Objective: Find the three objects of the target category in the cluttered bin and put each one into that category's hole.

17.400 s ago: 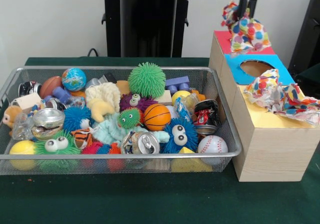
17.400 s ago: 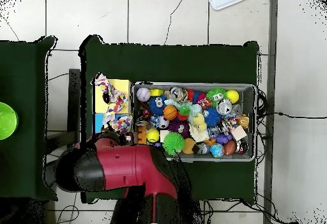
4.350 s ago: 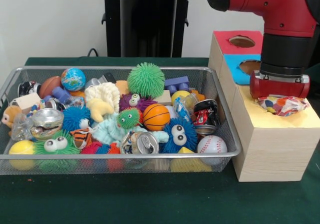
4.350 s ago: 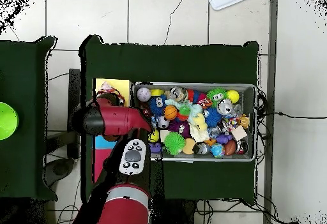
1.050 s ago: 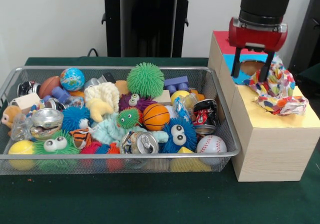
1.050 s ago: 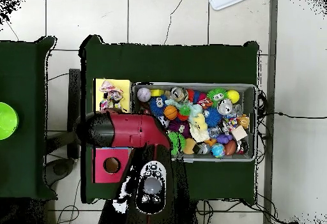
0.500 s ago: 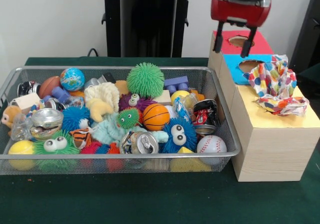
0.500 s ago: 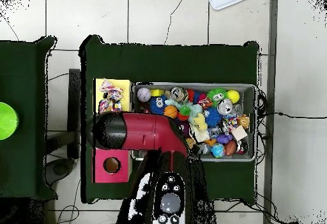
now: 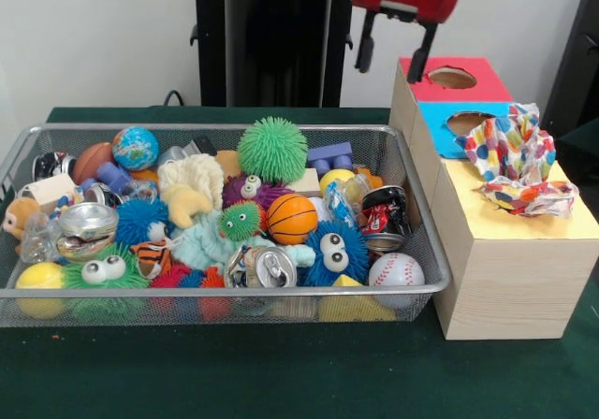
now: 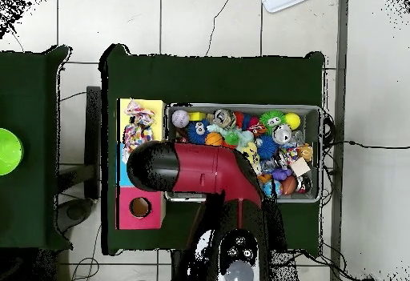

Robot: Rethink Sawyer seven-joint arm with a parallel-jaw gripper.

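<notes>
I see the polka-dot cloths [image 9: 517, 162] bunched in a crumpled heap on the yellow section [image 9: 524, 221] of the wooden box [image 9: 496, 279], covering where the yellow hole would be; I can't tell how many cloths are in the heap. From overhead the cloths [image 10: 138, 126] sit at the yellow end, next to the wire bin [image 10: 316, 110]. Blue-surround hole [image 9: 471, 122] and red-surround hole [image 9: 452, 78] are both uncovered. Gripper [image 9: 393, 52] hangs above the gap between the bin's [image 9: 225, 293] far right corner and the box, jaws apart, nothing in them. The bin is full of spiky balls, cans and toys, on the green tabletop [image 9: 281, 372].
</notes>
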